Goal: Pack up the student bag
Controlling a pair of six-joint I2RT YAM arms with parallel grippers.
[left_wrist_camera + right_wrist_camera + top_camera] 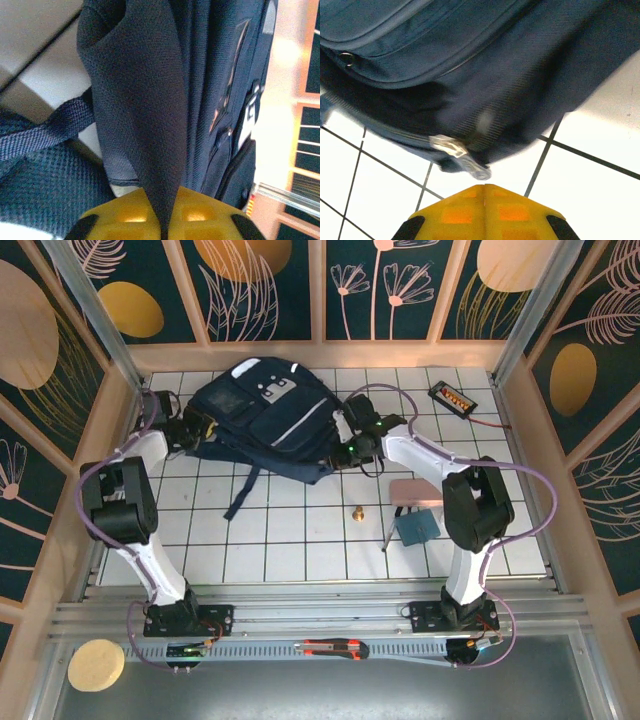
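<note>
The student bag [265, 420], a large dark navy backpack, lies on the white tiled table at the back centre, with a strap trailing toward the front. At the bag's left side, my left gripper [200, 430] has its yellow jaws [161, 200] closed on a fold of the bag's dark fabric [145, 100]. My right gripper [340, 445] is at the bag's right edge. Its jaws [485, 186] are shut and hold nothing. A silver zipper pull [462, 155] hangs from the bag [470, 60] just beyond the tips.
A pink flat item [415, 492] and a teal one [417, 528] lie by the right arm. A small brass piece [357, 512] stands mid-table. A black device [452, 396] rests at the back right. A utility knife [335, 648] and a round wooden disc [96, 664] lie near the front rail.
</note>
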